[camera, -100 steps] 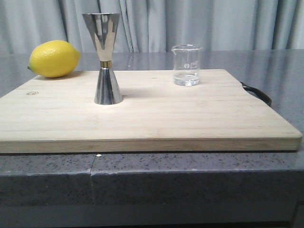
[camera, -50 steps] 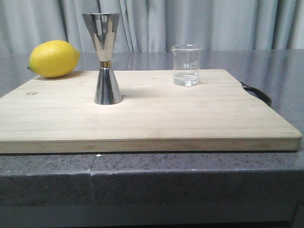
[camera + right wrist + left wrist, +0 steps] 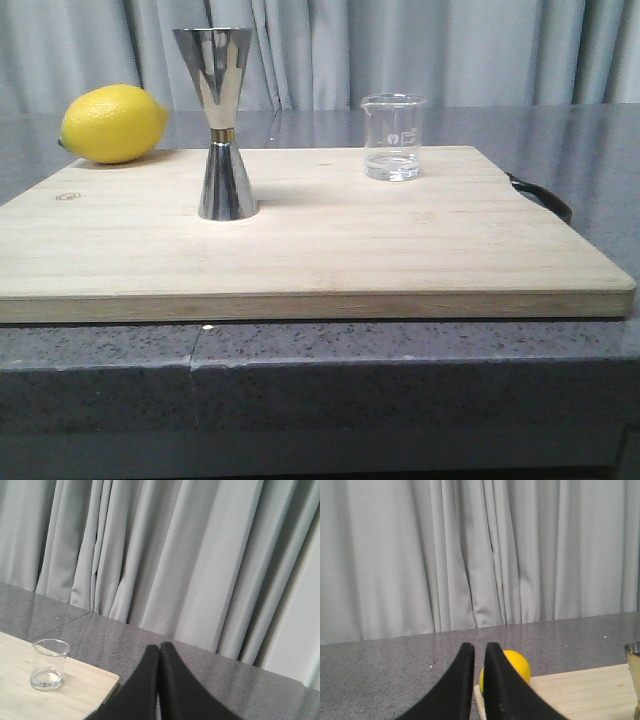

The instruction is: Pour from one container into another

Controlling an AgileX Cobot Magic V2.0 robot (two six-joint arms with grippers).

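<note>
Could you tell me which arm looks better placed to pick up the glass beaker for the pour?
Probably the right. The beaker stands on the board's right side, and only the right gripper's camera sees it; the left gripper faces the lemon. Neither holds anything.

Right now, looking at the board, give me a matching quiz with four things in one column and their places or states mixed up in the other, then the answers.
Things:
1. lemon
2. jigger
3. beaker
4. right hand

Places or states:
A. stands on the cutting board toward its far right edge, a little clear liquid in the bottom
B. fingers pressed together, holding nothing
C. lies at the board's far left corner
D. stands upright on the board, left of centre

Pairs: 1-C, 2-D, 3-A, 4-B
</note>
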